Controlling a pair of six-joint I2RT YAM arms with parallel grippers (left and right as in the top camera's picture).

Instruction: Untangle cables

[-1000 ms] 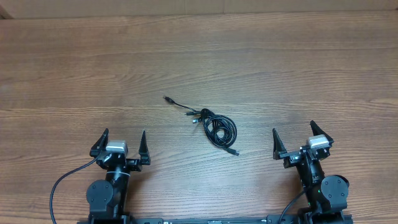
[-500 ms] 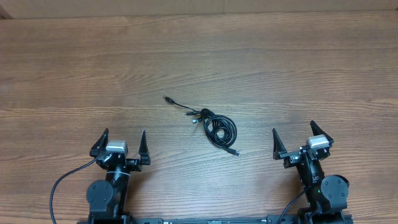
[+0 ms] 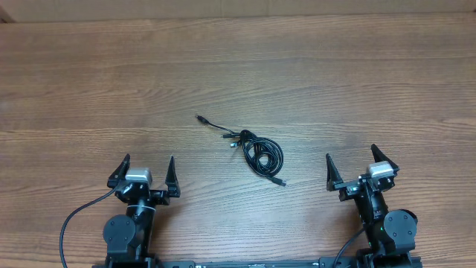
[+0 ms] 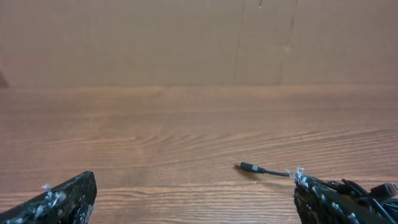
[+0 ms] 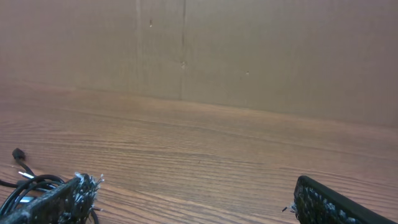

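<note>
The cables [image 3: 256, 151] lie near the middle of the wooden table as a small black coil, with one strand and plug reaching up-left and another plug at the coil's lower right. My left gripper [image 3: 146, 170] stands open near the front edge, left of the coil. At the front right my right gripper [image 3: 358, 166] is open too. Neither touches the cables. In the left wrist view a cable plug [image 4: 249, 167] lies ahead, right of centre, partly behind my right finger. The right wrist view shows cable loops [image 5: 22, 185] at its lower left edge.
A brown cardboard wall [image 4: 199, 43] closes off the far side of the table. A thick black robot cable [image 3: 74, 219] curls beside the left arm's base at the front edge.
</note>
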